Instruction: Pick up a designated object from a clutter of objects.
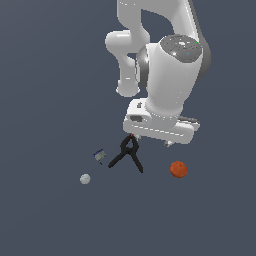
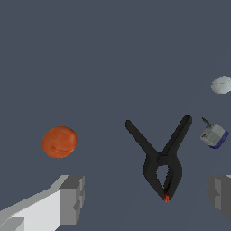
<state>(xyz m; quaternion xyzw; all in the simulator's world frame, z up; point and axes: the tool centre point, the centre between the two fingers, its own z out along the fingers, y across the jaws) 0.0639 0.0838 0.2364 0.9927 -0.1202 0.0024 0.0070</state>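
Note:
The designated object, an orange-red ball (image 1: 178, 169) (image 2: 59, 141), rests on the dark grey floor at the exterior view's right of the clutter. My gripper (image 1: 151, 140) (image 2: 146, 198) hangs above the floor, open wide with nothing between its fingers (image 2: 72, 198). It is over the pinched head of the black spring clamp (image 1: 128, 154) (image 2: 160, 158), and the ball lies apart from it, beyond one finger. In the exterior view the white hand hides most of the fingers.
A tiny grey-and-blue block (image 1: 99, 156) (image 2: 213, 135) lies at the exterior view's left of the clamp. A small pale grey ball (image 1: 85, 179) (image 2: 222, 85) sits farther left and nearer the camera. The arm's white body towers over the clutter.

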